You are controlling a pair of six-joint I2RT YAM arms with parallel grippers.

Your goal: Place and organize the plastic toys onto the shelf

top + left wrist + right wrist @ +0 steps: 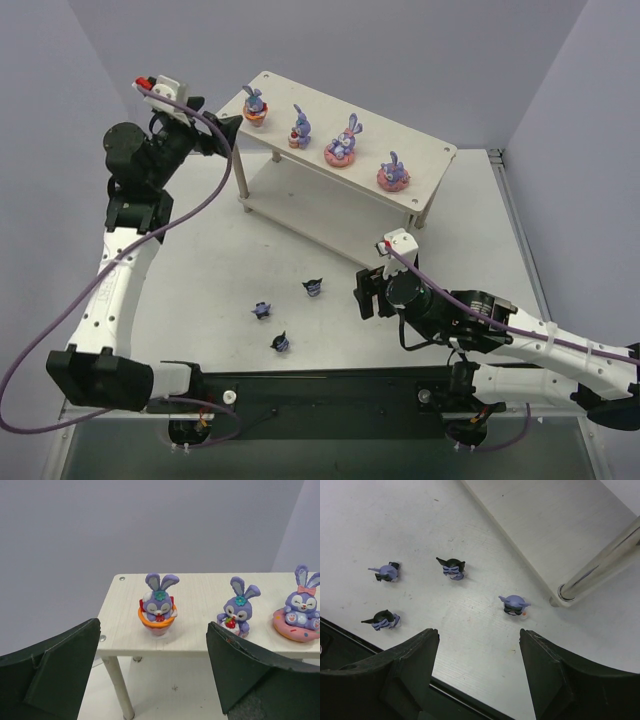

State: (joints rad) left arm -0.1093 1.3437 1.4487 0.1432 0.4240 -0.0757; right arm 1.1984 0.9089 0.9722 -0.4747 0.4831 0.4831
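Whitewashed wood shelf (428,165), two tiers, is standing ahead of the left gripper (218,140), with its long axis running off past that gripper's right finger. The lower board is showing only as a corner beside one leg (600,562) in the right wrist view. Four purple rabbits are standing upright on the top board, ears pointing up and faces turned toward the left gripper. The orange-cup rabbit (159,607) is sitting straight ahead between the wide-spread, empty fingers. The strawberry rabbit (237,611) is just above the right finger, and the pink-ring rabbit (299,612) is being cut off at the frame edge. The fourth rabbit (393,173) is falling outside that view. The right gripper (479,637) is hanging over the table (395,520), jaws parted, gripping nothing. Four dark blue figures (451,568) are lying ahead of it, ears pointing sideways, their faces too small to read. From above only three are showing, the nearest figure (514,604) being covered by the right arm.
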